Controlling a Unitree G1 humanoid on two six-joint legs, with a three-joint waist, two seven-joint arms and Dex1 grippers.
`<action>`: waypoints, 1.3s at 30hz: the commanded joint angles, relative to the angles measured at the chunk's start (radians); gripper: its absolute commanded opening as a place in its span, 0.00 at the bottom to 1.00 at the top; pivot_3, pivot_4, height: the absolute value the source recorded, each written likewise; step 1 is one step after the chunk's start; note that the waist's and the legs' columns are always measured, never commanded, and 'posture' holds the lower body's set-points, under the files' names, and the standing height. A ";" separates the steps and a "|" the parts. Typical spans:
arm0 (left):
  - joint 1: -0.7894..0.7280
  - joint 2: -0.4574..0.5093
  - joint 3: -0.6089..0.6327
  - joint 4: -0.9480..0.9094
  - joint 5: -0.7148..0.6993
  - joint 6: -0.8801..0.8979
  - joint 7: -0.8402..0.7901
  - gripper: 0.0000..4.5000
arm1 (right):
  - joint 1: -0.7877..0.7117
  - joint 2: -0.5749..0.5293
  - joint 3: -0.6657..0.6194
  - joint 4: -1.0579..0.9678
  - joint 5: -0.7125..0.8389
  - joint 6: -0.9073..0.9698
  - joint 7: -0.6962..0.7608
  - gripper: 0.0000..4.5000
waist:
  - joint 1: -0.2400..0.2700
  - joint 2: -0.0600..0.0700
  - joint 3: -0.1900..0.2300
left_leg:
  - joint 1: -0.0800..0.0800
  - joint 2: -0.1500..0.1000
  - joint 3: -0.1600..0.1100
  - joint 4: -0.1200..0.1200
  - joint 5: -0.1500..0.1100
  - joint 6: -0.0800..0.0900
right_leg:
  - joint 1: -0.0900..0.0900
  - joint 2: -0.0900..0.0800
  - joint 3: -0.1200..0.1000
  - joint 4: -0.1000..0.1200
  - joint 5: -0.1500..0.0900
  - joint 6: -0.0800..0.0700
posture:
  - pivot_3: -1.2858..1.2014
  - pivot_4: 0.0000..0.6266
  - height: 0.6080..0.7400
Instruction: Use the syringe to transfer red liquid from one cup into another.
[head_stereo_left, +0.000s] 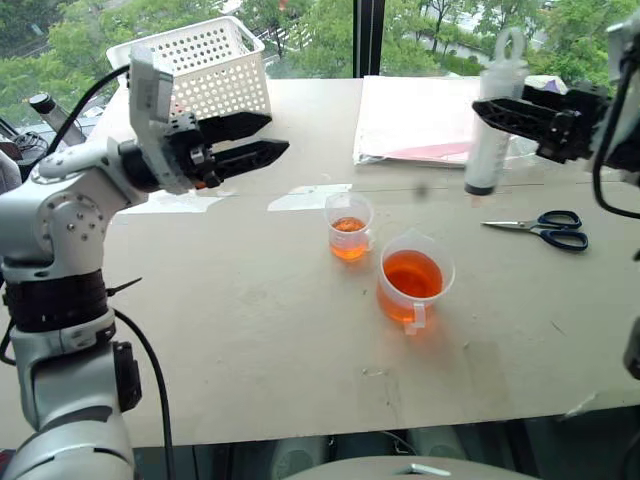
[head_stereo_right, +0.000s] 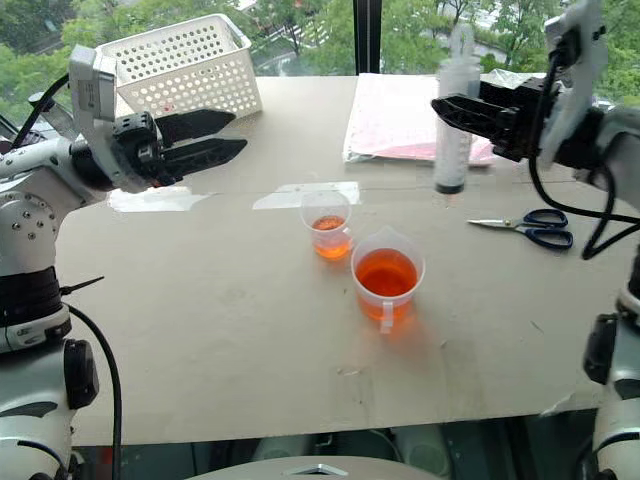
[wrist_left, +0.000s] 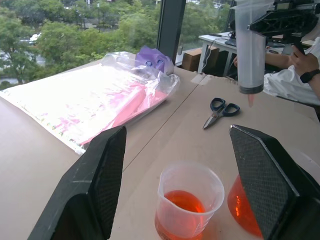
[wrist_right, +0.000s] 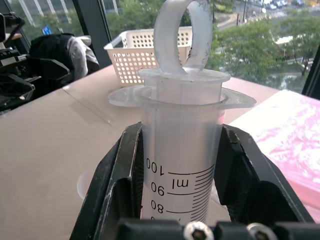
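My right gripper (head_stereo_left: 488, 112) is shut on the syringe (head_stereo_left: 495, 120), which it holds upright with the tip down, above the table's far right. The plunger is pushed in, its loop (wrist_right: 181, 35) just above the barrel's flange. The wider handled cup (head_stereo_left: 413, 280) stands mid-table, about half full of red liquid (head_stereo_left: 412, 273). The smaller cup (head_stereo_left: 349, 228) stands just behind it to the left with a little red liquid in it. My left gripper (head_stereo_left: 262, 138) hangs open and empty above the table, left of both cups and pointing toward them (wrist_left: 190, 200).
A white perforated basket (head_stereo_left: 200, 65) sits at the back left. A plastic bag with pink sheets (head_stereo_left: 420, 120) lies at the back. Blue-handled scissors (head_stereo_left: 545, 228) lie on the right. A person's hand with a watch (wrist_left: 305, 65) is beyond the table.
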 joint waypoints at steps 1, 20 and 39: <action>0.144 0.064 0.019 -0.122 0.039 -0.054 -0.020 0.73 | 0.104 -0.171 0.073 -0.050 0.058 0.201 0.104 0.33 | -0.003 0.000 0.000 | 0.000 0.000 0.000 0.000 0.000 0.000 | 0.000 0.000 0.001 -0.001 0.000 0.000 | 0.52 0.24 1.00; 0.601 -0.024 -0.050 -0.365 0.162 -0.273 0.073 0.75 | 0.420 -0.058 0.160 -0.125 -0.233 -0.073 0.050 0.99 | 0.026 0.000 0.000 | -0.001 0.000 0.002 0.001 -0.001 0.002 | 0.000 -0.002 0.001 -0.002 0.000 0.000 | 0.52 0.24 1.00; 0.916 -0.102 -0.011 -0.309 0.256 -0.473 0.091 0.75 | 0.964 0.065 -0.129 0.604 -0.566 -1.303 0.816 0.99 | 0.027 0.002 -0.003 | 0.030 0.001 0.001 -0.001 -0.006 0.008 | 0.030 -0.003 0.000 -0.003 -0.001 -0.002 | 0.52 0.24 1.00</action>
